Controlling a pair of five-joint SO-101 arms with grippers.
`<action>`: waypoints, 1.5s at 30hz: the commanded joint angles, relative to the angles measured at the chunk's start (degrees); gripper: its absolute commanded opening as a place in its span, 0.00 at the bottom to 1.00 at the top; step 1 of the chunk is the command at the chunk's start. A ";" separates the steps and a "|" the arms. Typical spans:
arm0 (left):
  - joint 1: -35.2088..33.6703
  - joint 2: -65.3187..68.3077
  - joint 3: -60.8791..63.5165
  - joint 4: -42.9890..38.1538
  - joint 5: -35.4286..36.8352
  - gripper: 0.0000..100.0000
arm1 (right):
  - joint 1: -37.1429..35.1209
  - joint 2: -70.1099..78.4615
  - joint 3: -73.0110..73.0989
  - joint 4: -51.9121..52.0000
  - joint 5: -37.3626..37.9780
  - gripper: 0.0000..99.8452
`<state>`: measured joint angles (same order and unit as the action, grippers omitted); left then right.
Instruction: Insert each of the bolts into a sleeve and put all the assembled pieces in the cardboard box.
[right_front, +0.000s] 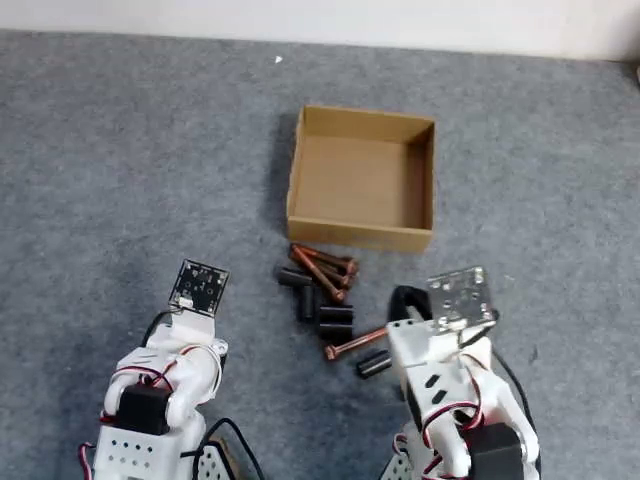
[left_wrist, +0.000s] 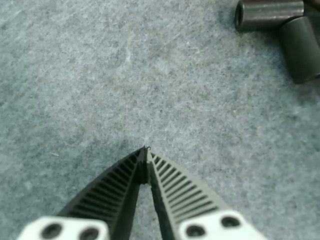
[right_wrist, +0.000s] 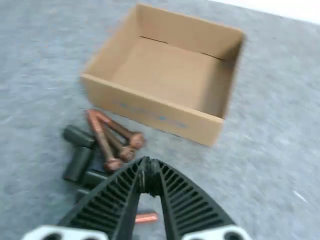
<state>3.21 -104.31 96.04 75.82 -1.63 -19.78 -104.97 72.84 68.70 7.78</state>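
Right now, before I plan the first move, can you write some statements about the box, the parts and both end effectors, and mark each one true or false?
1. The cardboard box is empty. True.
2. The bolts and sleeves lie on the grey carpet in front of the box. True.
3. The left end effector is open. False: it is shut.
4. The right end effector holds a bolt. False: it is shut and holds nothing.
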 joint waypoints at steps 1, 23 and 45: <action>0.84 -0.75 1.10 0.26 -0.09 0.01 | -6.81 4.70 -2.77 -3.56 0.35 0.01; 0.84 -0.75 1.10 0.26 -0.09 0.01 | -16.57 85.41 -41.80 -5.14 -12.66 0.15; 0.84 -0.75 1.10 0.26 -0.09 0.01 | -22.81 113.19 -50.68 -12.09 -15.74 0.15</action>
<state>3.21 -104.31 96.04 75.82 -1.63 -42.29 7.30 25.01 57.19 -7.34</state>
